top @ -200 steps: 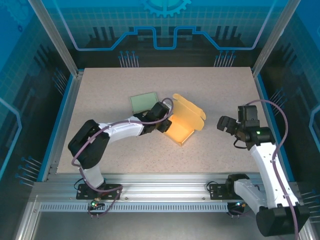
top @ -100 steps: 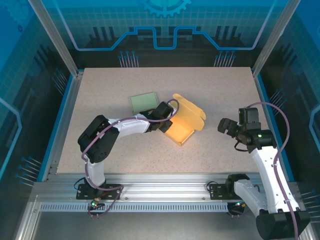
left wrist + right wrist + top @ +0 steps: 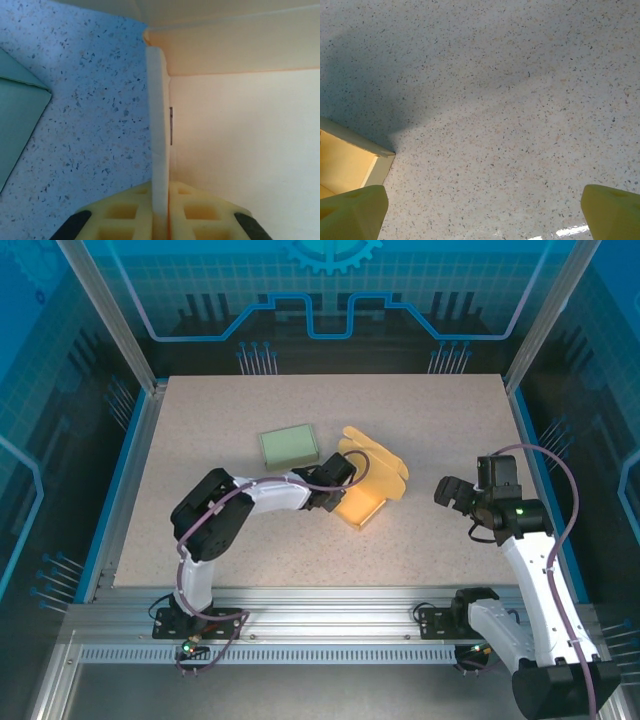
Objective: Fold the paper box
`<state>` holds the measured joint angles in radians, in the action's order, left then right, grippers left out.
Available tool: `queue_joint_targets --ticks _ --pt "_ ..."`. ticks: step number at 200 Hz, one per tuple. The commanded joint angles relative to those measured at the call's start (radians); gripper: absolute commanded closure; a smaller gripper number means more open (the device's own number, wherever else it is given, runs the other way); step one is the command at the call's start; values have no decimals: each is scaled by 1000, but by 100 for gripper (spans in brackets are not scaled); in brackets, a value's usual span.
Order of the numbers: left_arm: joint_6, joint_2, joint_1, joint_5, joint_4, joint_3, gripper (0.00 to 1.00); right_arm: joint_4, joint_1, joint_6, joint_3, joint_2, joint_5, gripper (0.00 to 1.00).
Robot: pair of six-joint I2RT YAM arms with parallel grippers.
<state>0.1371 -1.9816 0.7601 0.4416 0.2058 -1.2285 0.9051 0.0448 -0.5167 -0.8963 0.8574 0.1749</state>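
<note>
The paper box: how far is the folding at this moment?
Partly done. The yellow paper box already has walls standing up. In hand: the left gripper is shut on one side wall. Left to do: the big flap stands open, and the right gripper hangs open, apart from the box.

Speckled counter (image 3: 520, 100) from above. The right hand (image 3: 480, 215) gapes wide, yellow fingertips (image 3: 352, 212) at both bottom corners; paper box (image 3: 345, 160) corner lower left.
</note>
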Motion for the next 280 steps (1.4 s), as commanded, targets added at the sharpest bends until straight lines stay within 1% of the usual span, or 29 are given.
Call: queue_joint_targets --ticks 1,10,39,67,84,106,125,147,176,182,195,215,251,280 --pt "0 -36 14 109 37 -24 90 5 -6 -1 11 0 -15 0" --pt "-3 -49 18 146 45 -31 92 4 -6 0 11 0 -15 0" --pt "-16 -127 24 250 126 -89 92 -1 -6 3 11 2 -12 0" --pt "-20 -207 29 303 212 -149 92 -9 -5 7 11 4 -12 0" --pt "-39 -228 30 301 252 -172 92 -11 -6 10 11 7 -6 0" --pt "-96 -247 29 302 354 -222 91 -11 -6 12 11 10 -10 0" --pt "-152 -249 32 285 437 -256 87 -15 -5 18 11 6 -21 0" --pt "-246 -210 42 232 518 -272 82 -19 -6 32 11 7 -36 0" --pt "-405 -153 64 173 677 -318 80 -23 -6 55 3 18 -78 0" --pt "-435 -143 69 153 703 -326 78 -24 -6 60 -1 21 -90 0" --pt "-496 -116 72 101 740 -335 69 -29 -4 73 -8 31 -119 0" --pt "-528 -77 76 56 753 -337 58 -41 -5 93 -12 54 -156 0" --pt "-523 -23 84 99 804 -396 48 -42 -5 123 -17 101 -199 0" --pt "-502 29 96 108 799 -431 39 -68 -4 136 -6 102 -251 0"
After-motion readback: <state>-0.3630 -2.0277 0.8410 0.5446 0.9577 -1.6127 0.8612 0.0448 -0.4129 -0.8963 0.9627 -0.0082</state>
